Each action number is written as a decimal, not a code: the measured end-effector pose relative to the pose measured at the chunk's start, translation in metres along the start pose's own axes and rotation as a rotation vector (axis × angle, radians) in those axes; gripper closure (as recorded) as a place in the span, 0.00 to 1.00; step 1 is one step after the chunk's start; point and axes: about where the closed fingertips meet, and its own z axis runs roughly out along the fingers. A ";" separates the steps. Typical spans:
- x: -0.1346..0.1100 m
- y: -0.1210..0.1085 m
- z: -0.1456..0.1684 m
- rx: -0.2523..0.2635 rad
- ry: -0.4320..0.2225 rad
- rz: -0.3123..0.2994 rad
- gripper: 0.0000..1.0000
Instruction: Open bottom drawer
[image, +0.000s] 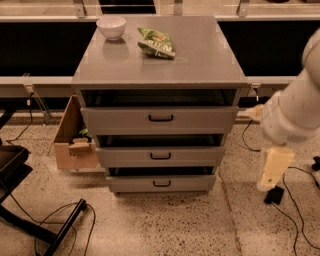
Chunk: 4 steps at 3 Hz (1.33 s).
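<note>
gripper (274, 169) right of cabinet (205, 65), well apart from bottom drawer (192, 183) (black handle (161, 183) untouched) | open-or-closed: open | bowl (111, 27), snack bag (156, 43) on cabinet top

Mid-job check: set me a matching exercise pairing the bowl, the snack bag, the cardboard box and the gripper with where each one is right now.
Things:
1. white bowl
2. green snack bag
3. cardboard box
4. gripper

Places:
A. on the floor, left of the cabinet
B. off to the right of the bottom drawer, apart from it
C. back left corner of the cabinet top
D. back middle of the cabinet top

Pairs: 1-C, 2-D, 3-A, 4-B.
</note>
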 end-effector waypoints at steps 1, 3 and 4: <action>0.033 0.020 0.112 -0.012 0.080 -0.078 0.00; 0.062 0.014 0.224 -0.018 0.207 -0.092 0.00; 0.061 0.014 0.227 -0.018 0.204 -0.082 0.00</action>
